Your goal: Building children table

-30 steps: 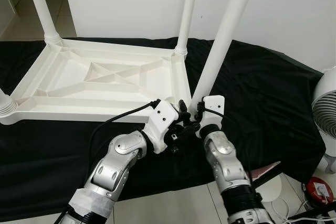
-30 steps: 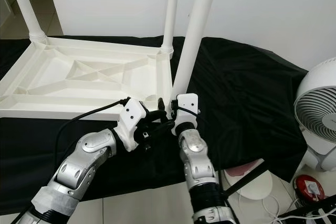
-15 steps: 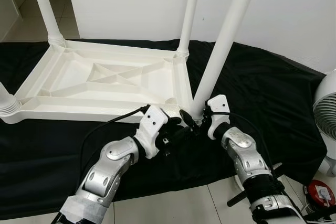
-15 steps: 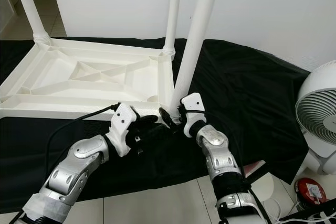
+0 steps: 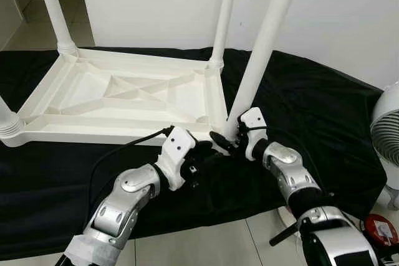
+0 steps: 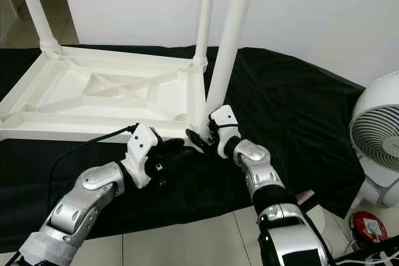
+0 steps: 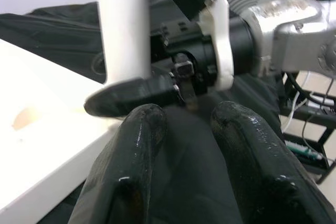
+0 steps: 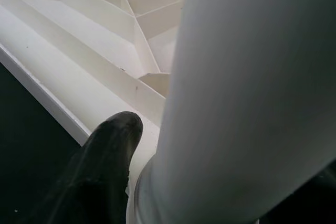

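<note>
— Where do we find the table?

— The white table [image 5: 118,95] lies upside down on a black cloth [image 5: 324,110], its ribbed underside facing up. We count legs standing up from its corners; the near leg [image 5: 262,48] at the corner closest to the robot is our landmark.

— And our right gripper?

— The right gripper [image 5: 229,141] is at the foot of that leg, where it meets the table corner. In the right wrist view one black finger [image 8: 107,150] rests against the table's edge just beside the leg's collar, with the leg rising close on the other side. The second finger is hidden behind the leg, so we cannot tell whether the gripper clamps the leg or merely sits around it.

— The left one?

— The left gripper [image 5: 202,154] hovers on the other side of the leg's foot, near the table's front edge — its two fingers [image 7: 131,166] are parted with nothing between them, over the black cloth, pointing at the right gripper.

— Anything farther out?

— A white fan [image 5: 388,135] stands well to the right of the leg, past the cloth's edge, on a tiled floor [image 5: 206,247], and a white wall [image 5: 343,10] rises behind the table.
</note>
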{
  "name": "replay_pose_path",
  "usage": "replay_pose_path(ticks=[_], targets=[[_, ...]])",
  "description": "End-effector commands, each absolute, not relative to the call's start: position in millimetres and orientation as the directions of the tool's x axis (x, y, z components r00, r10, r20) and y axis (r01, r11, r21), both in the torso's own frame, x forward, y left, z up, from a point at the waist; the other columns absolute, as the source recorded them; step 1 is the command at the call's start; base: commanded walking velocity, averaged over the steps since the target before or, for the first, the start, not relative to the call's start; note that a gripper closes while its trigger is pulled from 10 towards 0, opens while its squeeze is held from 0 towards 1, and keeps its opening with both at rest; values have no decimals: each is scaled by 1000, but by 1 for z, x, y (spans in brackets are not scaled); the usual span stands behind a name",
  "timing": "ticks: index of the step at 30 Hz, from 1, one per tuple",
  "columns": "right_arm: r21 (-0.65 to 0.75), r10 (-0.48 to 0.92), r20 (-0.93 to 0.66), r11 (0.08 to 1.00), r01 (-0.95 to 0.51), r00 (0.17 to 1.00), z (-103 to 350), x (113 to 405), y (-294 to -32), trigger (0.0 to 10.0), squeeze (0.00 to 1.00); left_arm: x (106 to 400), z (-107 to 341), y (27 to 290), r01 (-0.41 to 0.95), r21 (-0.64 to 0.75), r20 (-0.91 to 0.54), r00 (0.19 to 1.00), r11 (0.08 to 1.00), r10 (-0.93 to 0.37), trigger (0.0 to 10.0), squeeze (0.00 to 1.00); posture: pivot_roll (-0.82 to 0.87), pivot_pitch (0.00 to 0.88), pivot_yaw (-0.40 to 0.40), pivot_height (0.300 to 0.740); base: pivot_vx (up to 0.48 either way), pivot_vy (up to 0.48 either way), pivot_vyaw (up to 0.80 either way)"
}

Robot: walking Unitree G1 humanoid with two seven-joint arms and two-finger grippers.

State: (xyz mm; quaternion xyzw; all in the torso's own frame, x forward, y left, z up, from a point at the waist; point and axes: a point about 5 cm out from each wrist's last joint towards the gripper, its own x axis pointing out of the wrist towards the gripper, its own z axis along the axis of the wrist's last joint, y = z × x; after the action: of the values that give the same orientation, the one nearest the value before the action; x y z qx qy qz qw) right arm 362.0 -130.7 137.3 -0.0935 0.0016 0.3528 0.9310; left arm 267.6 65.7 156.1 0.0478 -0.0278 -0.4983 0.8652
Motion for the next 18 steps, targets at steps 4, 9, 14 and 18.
replay_pose_path(ticks=[4,9,14,18], targets=[[-119,672,-108,722,-681,732,128,361,-131,0,0,258,154,61,913,105,-20,398,394,-917,10000,0,77,18,-89,740,0,0,0],[-93,673,-117,725,-683,730,121,357,-134,0,0,257,154,61,915,96,-20,395,392,-918,10000,0,64,33,-85,740,0,0,0],[-92,662,-82,740,-667,745,121,356,-135,2667,0,258,155,60,917,95,-21,390,387,-920,10000,0,59,37,-84,740,0,0,0],[-56,621,-60,780,-624,782,120,356,-131,10000,0,258,155,60,917,94,-19,392,388,-920,10000,0,50,46,-83,740,0,0,0]])
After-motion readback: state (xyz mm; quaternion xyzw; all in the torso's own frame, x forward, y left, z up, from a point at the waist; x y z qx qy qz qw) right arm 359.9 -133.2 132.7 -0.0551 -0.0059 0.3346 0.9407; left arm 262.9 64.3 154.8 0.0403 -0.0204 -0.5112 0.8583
